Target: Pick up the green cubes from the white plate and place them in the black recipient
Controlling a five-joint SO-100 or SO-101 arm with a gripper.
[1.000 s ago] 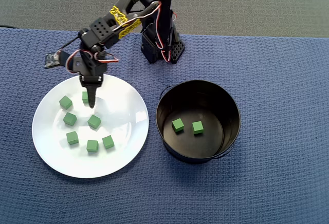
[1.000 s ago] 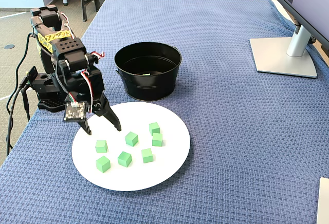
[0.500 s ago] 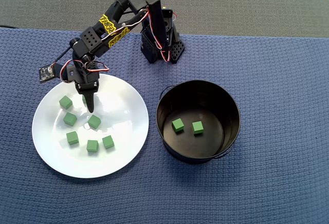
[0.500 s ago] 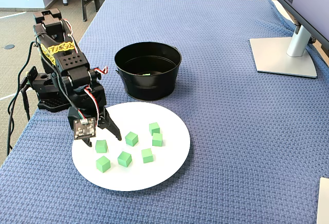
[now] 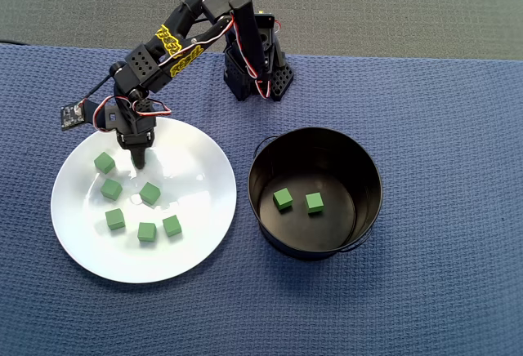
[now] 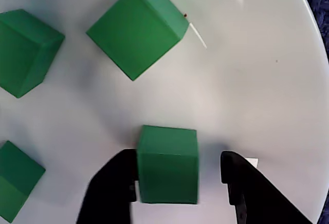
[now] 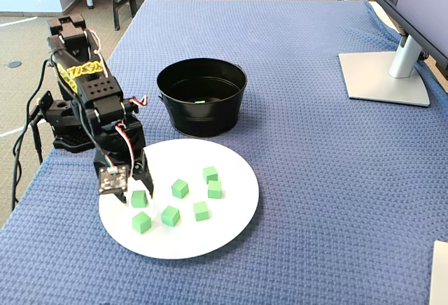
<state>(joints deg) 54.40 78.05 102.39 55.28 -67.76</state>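
Several green cubes (image 5: 149, 193) lie on the white plate (image 5: 196, 168) at the left of the overhead view. My gripper (image 6: 180, 175) is down on the plate's far left part, open, with its fingers either side of one green cube (image 6: 167, 163). The left finger (image 6: 115, 183) touches that cube; the right finger (image 6: 241, 183) stands a small gap away from it. In the fixed view this cube (image 7: 138, 199) sits under the gripper (image 7: 135, 192). The black recipient (image 5: 359, 168) stands right of the plate and holds two green cubes (image 5: 283, 199).
A blue woven mat (image 5: 441, 274) covers the table. The arm's base (image 5: 253, 70) stands at the mat's far edge between plate and pot. A grey monitor stand (image 7: 385, 74) is at the right in the fixed view, well away from the pot (image 7: 201, 95).
The gripper has come down onto the plate and drawn back toward its rim. Its fingers have narrowed around one cube. The other cubes have not moved.
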